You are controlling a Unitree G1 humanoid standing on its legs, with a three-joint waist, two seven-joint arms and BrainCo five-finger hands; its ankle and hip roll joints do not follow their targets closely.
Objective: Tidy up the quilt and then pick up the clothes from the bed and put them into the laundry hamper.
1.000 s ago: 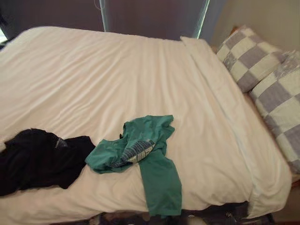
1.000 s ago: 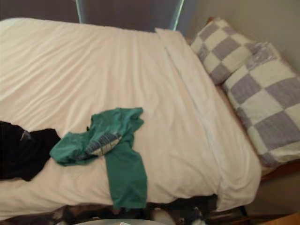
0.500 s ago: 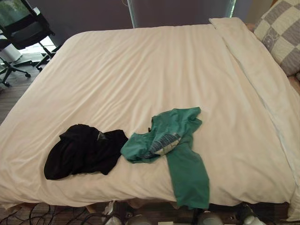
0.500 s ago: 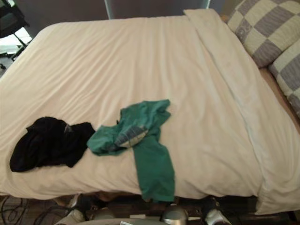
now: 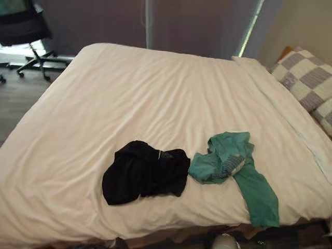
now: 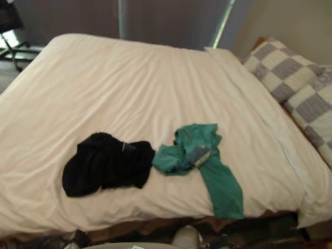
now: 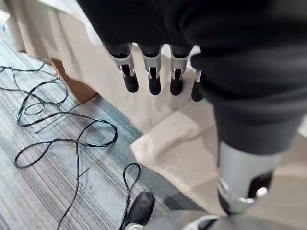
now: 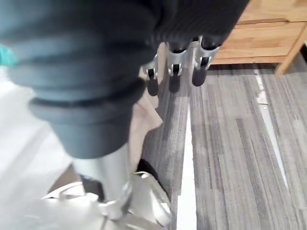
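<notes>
You are looking down at a big bed (image 5: 31, 207) with a cream quilt (image 5: 155, 104) spread flat over it. The quilt has only small soft wrinkles.

Two pieces of clothes lie on the quilt near the close edge of the bed. The black clothes (image 5: 142, 171) sit in a bunched heap. Just to their right is the green shirt (image 5: 233, 168), crumpled at the top. The two look like they touch or nearly touch. One long part of the green shirt hangs down over the edge of the bed.

Checked pillows (image 5: 303, 80) lie at the right end of the bed. A black chair (image 5: 23, 31) stands on the floor (image 5: 15, 93) past the far left corner.

Your left hand (image 7: 151, 72) hangs down low beside the bed, over the grey floor. Its fingers are straight and loose, and it holds nothing.

Your right hand (image 8: 175, 67) also hangs low over the floor, near a wooden drawer unit (image 8: 268, 28). Its fingers point down, loose, and it holds nothing too.
</notes>
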